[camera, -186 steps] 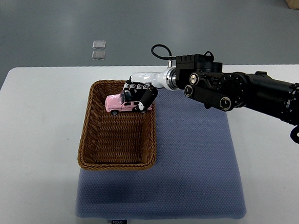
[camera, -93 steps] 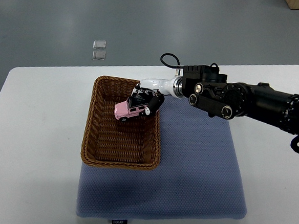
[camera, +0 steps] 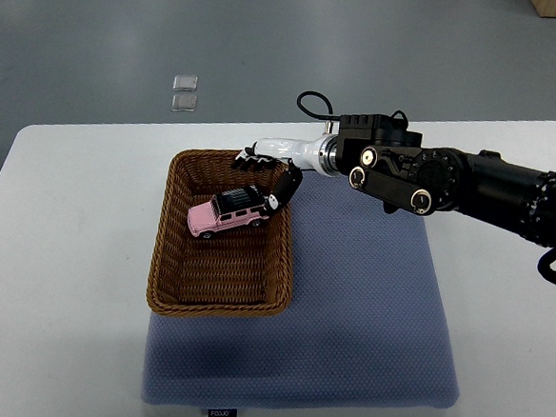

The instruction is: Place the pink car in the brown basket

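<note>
— Right hand (camera: 266, 170) sits over the upper right corner of the brown basket (camera: 165, 258), fingers spread apart and gripping nothing, as far as I can read it from here.

— And the pink car (camera: 226, 214)?

— Lying inside the basket, upper half, on its wheels and slightly askew. One dark fingertip looks very near its roof end; I can't tell whether they touch.

— So which step am I on?

— Release, I'd judge; the placing itself looks done. Next I'd lift the hand straight up and back toward the right of the frame, clear of the rim, over the blue mat (camera: 366, 310) on the bench (camera: 54, 279).
</note>
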